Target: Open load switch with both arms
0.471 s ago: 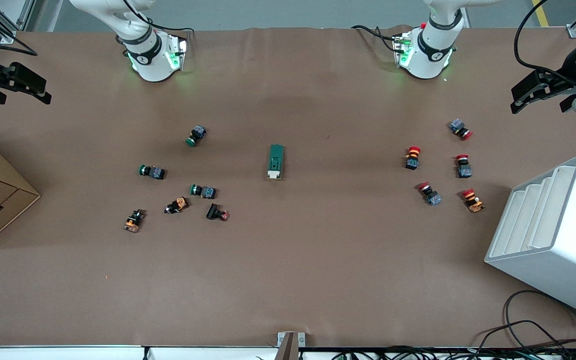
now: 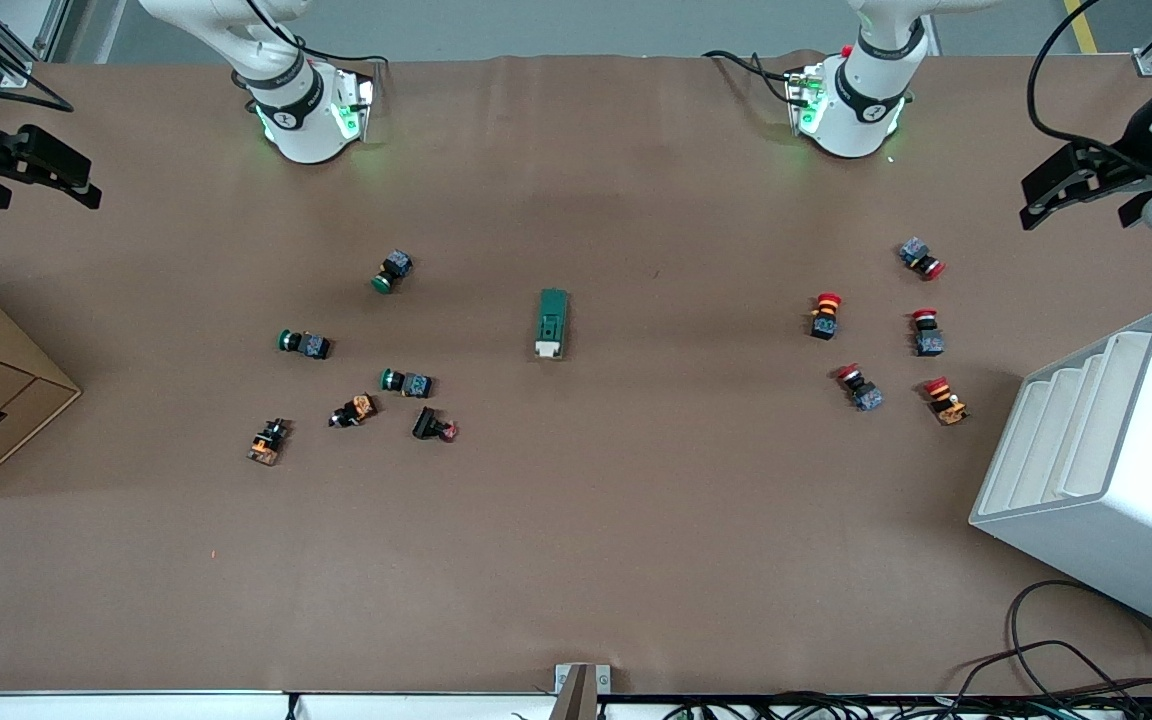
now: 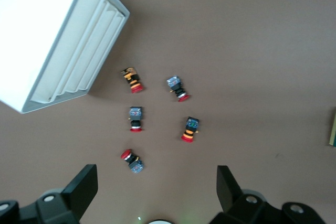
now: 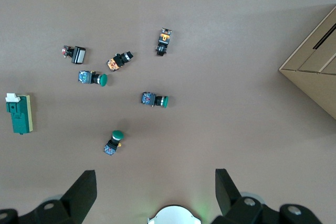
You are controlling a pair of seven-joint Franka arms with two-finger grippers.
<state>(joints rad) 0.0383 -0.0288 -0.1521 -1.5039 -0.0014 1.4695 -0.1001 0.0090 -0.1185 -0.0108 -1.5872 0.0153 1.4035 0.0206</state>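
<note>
Switch (image 2: 552, 323) lying mid-table between the button clusters, untouched. Left gripper (image 2: 1076, 187) up over the left arm's end, fingers spread wide. Right gripper (image 2: 46, 165) high over the right arm's end, likewise agape.

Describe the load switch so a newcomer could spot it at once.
Start at the brown table and look to its middle, between the cluster of green and orange buttons toward the right arm's end and the red buttons toward the left arm's end. The load switch lies there alone: a long dark-green block with a white end, not round-capped.
</note>
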